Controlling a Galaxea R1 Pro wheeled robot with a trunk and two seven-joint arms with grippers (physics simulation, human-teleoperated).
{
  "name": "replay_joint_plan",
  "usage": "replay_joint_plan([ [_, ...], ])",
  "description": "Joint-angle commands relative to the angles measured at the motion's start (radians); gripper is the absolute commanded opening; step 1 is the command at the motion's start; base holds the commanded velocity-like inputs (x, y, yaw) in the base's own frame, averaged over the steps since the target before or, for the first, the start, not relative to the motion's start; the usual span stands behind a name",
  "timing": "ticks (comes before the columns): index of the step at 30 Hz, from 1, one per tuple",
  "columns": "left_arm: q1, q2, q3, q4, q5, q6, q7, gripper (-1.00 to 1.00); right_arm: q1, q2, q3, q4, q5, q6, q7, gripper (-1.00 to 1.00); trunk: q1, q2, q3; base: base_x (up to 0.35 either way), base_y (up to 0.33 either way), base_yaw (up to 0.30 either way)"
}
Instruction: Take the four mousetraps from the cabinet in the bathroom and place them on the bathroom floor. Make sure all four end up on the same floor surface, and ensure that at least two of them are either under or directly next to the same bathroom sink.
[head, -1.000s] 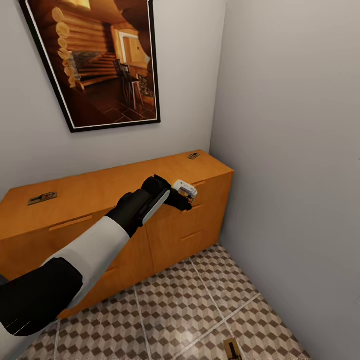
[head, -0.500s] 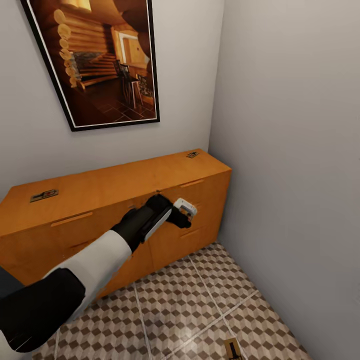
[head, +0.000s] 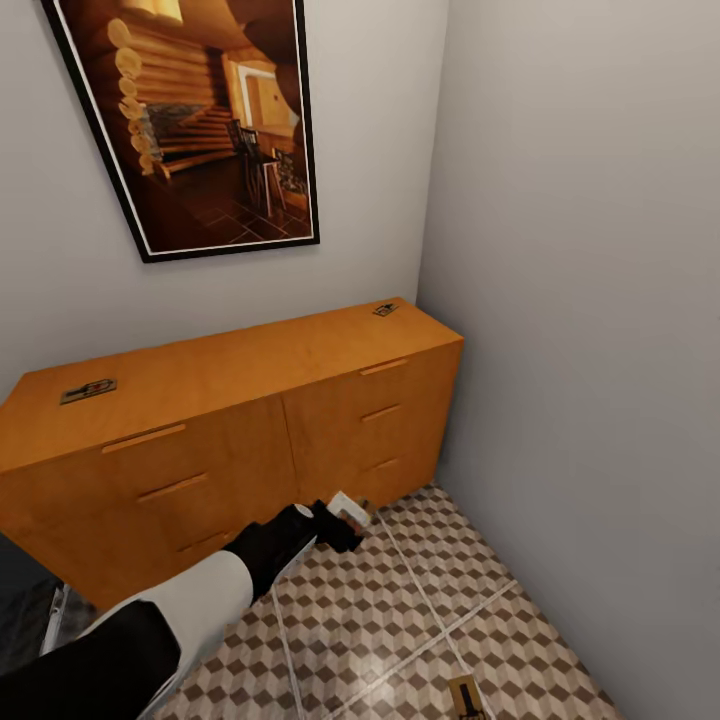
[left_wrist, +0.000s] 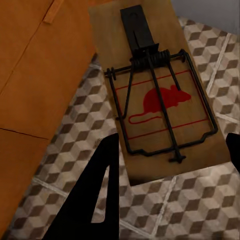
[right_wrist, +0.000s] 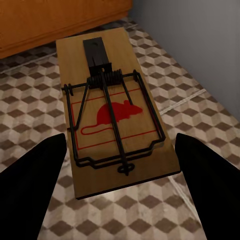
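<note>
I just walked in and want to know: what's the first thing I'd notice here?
A big framed picture of a log cabin room hangs on the wall above the orange-brown cabinet. Two mousetraps lie on the cabinet's top. Low down, the left gripper holds a mousetrap with a red mouse printed on it over the cube-patterned floor.

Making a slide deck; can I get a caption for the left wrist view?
Left pincer holds a mousetrap above patterned floor, beside the cabinet.

Cabinet top + bathroom floor, what's on each

Cabinet (head: 250, 365) flat top: one mousetrap (head: 87, 391) near its left end, second mousetrap (head: 386, 309) at the far right corner. Cube-pattern bathroom floor (head: 400, 610): none seen lying on it, third mousetrap (head: 466, 697) held above it in the right gripper.
</note>
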Motion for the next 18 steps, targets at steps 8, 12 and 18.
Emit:
replay_joint_plan([
  [8,0.080,0.001,-0.003,0.306,0.010,-0.340,0.001,-1.00,-0.001,-0.010,0.007,-0.013,0.003,-0.004,-0.007,-1.00,0.000,0.000,-0.001,0.000,0.000,0.000],
  [12,0.124,0.006,0.000,0.378,0.012,-0.455,0.005,-1.00,-0.001,-0.018,0.006,-0.060,0.003,0.001,-0.008,-1.00,0.000,0.000,-0.001,0.000,0.000,0.000],
  [18,0.214,0.053,0.002,0.393,0.054,-0.536,0.010,-1.00,-0.001,-0.078,0.005,-0.216,0.004,0.081,-0.010,-1.00,0.000,0.000,-0.001,0.000,0.000,0.000],
])
